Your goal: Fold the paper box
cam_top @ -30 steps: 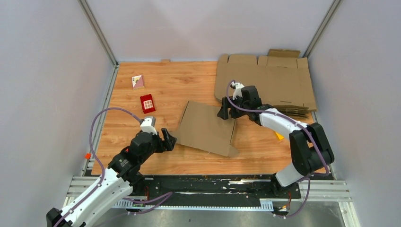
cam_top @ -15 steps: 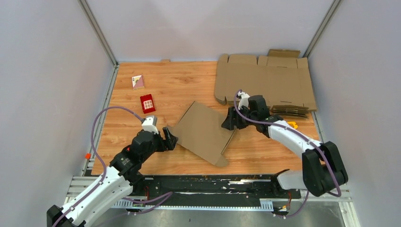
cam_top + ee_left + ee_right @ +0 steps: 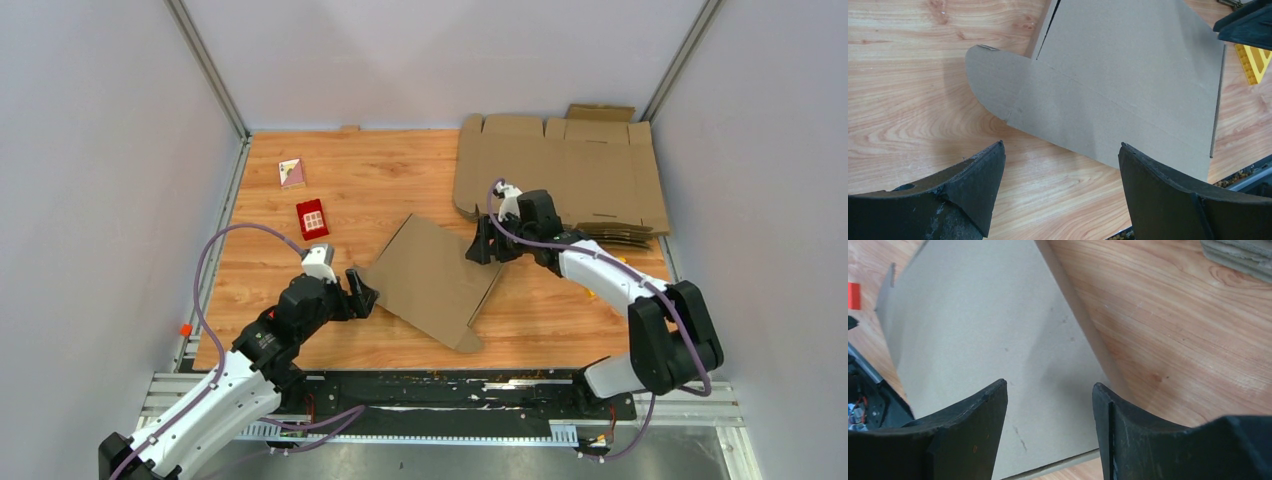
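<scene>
Two arms out over the wood-grain tabletop (image 3: 380, 170), both turned toward the paper box (image 3: 430, 280), a plain brown die-cut cardboard sheet lying near the middle, set cornerwise, with a rounded flap at its left corner. On the left, rises from the base at the near edge, slants up and rightward along a white link, then bends at a black wrist to end in the left gripper (image 3: 358, 290), low over the wood and aimed at that rounded flap. Sits just beside the flap with jaws spread wide and nothing pinched between them; from the wrist view, looks along the sheet's near-left edge, contact impossible to judge. On the right, folds sharply at the elbow by the right side of the table, then stretches a white forearm leftward and away, wrist tipped down. Places the right gripper (image 3: 485, 250) over the sheet's far right corner, jaws parted with a clear gap and cardboard visible below through that gap; no telling whether the tips touch it. Just behind that gripper, a pile of flat brown cardboard sheets (image 3: 560, 175) filling the far right corner. Well apart on the left, a small red box (image 3: 312, 218) and, farther back, a small pink-and-white carton (image 3: 291, 173). Near the right forearm, a yellow plastic piece (image 3: 1253, 62) on the wood.
</scene>
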Controlling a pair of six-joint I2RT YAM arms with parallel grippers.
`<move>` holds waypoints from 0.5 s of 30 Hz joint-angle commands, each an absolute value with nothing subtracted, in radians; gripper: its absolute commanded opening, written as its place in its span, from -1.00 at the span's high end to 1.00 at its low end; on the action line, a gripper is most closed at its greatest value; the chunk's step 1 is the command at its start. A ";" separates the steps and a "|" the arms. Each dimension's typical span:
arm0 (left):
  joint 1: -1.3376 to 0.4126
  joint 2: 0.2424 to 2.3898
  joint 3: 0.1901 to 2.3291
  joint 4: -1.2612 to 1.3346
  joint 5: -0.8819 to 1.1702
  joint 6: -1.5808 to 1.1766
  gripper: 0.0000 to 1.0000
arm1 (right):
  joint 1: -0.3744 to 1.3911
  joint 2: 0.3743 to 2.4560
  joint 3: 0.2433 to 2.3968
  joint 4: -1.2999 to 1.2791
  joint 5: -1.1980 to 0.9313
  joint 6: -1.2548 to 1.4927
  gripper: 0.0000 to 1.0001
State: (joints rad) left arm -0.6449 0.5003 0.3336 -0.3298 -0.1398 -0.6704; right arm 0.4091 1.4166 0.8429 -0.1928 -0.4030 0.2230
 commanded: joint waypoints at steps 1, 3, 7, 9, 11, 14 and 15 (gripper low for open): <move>-0.646 0.499 0.370 -0.315 -0.133 -0.681 -0.80 | 0.411 1.453 0.887 -0.151 -0.329 0.200 -0.25; -0.647 0.499 0.370 -0.315 -0.133 -0.681 -0.80 | 0.411 1.468 0.901 -0.140 -0.297 0.190 -0.25; -0.647 0.499 0.366 -0.309 -0.131 -0.681 -0.80 | 0.407 1.544 0.943 -0.144 -0.297 0.173 -0.21; -0.647 0.498 0.364 -0.309 -0.128 -0.680 -0.81 | 0.405 1.582 0.952 -0.138 -0.334 0.178 -0.20; -0.646 0.498 0.364 -0.313 -0.128 -0.680 -0.80 | 0.403 1.608 0.948 -0.131 -0.362 0.188 -0.19; -0.647 0.496 0.363 -0.316 -0.130 -0.680 -0.81 | 0.386 1.638 0.935 -0.104 -0.406 0.203 -0.15; -0.646 0.496 0.363 -0.317 -0.130 -0.680 -0.80 | 0.376 1.648 0.934 -0.096 -0.425 0.216 -0.12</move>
State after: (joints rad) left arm -0.6456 0.5003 0.3336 -0.3298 -0.1352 -0.6724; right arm 0.4004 1.6188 0.9241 -0.1513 -0.3573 0.2008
